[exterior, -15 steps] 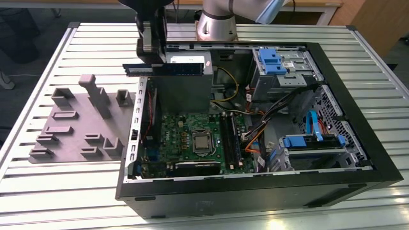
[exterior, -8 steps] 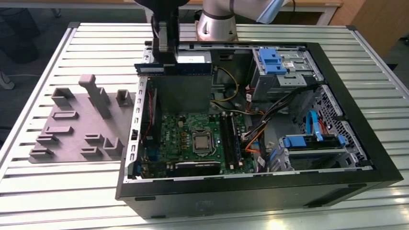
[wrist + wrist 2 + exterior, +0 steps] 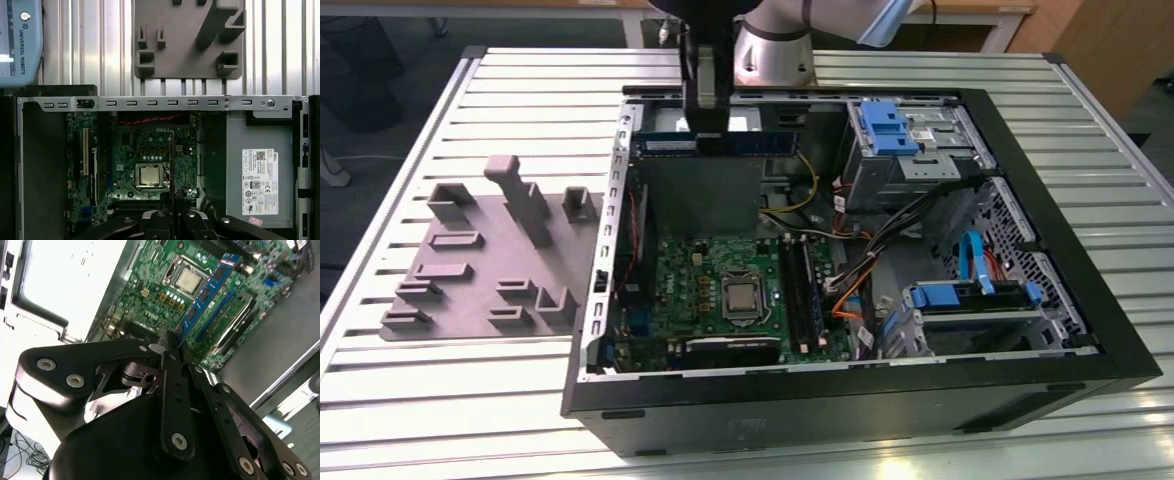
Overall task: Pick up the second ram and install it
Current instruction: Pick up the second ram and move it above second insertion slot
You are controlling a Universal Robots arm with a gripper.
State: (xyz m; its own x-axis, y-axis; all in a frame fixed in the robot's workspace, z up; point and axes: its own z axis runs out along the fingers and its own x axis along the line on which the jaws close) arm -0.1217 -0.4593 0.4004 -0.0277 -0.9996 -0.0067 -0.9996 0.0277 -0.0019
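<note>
My gripper [image 3: 708,128] is shut on the second ram [image 3: 715,144], a thin blue stick with dark chips. In the exterior view it hangs level above the far end of the open computer case [image 3: 1067,300], well above the motherboard [image 3: 707,290]. The long black memory slots [image 3: 797,290] lie beside the processor socket [image 3: 742,296]. In the second wrist view the ram [image 3: 206,290] sticks out from between the closed fingertips [image 3: 176,351] over the board. In the first wrist view the ram [image 3: 171,160] shows edge-on as a thin dark line above the gripper [image 3: 172,216].
A gray holder [image 3: 480,260] with upright blocks lies on the slatted table [image 3: 454,400] at the exterior view's left, beside the case. Inside the case are blue drive brackets [image 3: 894,128], cable bundles [image 3: 881,235] and a metal box with a label [image 3: 257,165].
</note>
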